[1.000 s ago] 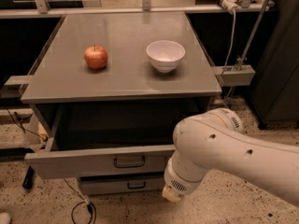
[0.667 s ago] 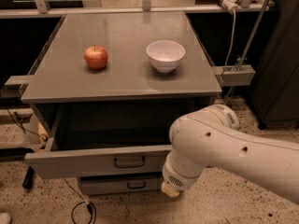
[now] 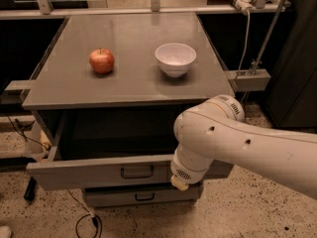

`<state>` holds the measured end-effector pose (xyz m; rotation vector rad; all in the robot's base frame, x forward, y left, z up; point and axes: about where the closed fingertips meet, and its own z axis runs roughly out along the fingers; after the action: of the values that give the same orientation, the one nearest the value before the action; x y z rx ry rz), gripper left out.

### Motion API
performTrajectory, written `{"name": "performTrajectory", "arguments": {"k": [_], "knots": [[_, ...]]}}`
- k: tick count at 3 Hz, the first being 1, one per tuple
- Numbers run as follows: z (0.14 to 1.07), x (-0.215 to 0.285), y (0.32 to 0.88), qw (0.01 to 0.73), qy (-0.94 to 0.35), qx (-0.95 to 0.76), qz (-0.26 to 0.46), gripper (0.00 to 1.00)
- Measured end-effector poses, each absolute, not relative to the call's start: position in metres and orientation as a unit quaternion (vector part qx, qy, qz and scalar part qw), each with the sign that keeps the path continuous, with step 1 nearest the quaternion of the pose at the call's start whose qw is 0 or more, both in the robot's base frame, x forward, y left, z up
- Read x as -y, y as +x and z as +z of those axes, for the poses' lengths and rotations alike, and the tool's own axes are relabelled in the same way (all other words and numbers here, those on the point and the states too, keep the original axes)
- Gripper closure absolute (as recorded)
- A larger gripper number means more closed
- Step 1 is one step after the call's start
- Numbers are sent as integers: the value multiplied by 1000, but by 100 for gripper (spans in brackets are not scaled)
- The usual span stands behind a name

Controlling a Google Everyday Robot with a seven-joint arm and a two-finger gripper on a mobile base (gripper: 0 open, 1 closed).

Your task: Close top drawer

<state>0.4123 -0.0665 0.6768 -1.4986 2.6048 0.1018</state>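
The top drawer (image 3: 99, 172) is a wide grey drawer with a small dark bar handle (image 3: 137, 172). It stands pulled out from under the table top, and its inside is dark. My white arm (image 3: 203, 143) reaches in from the right and covers the right part of the drawer front. My gripper is visible at the arm's lower end (image 3: 182, 178), close to the drawer front.
A red apple (image 3: 101, 61) and a white bowl (image 3: 175, 58) sit on the grey table top (image 3: 129, 88). A narrower lower drawer (image 3: 141, 196) is below. Cables (image 3: 86, 222) lie on the speckled floor at left. A dark cabinet (image 3: 297, 58) stands at right.
My arm has shifted a little forward, toward the table. The drawer stands open about as far as before.
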Motion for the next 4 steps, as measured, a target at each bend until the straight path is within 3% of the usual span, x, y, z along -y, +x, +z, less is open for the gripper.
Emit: {"name": "performTrajectory", "arguments": {"k": [2, 4], "knots": [[669, 64, 439, 68, -500, -863, 24, 100], [669, 64, 439, 68, -500, -863, 24, 57]]}}
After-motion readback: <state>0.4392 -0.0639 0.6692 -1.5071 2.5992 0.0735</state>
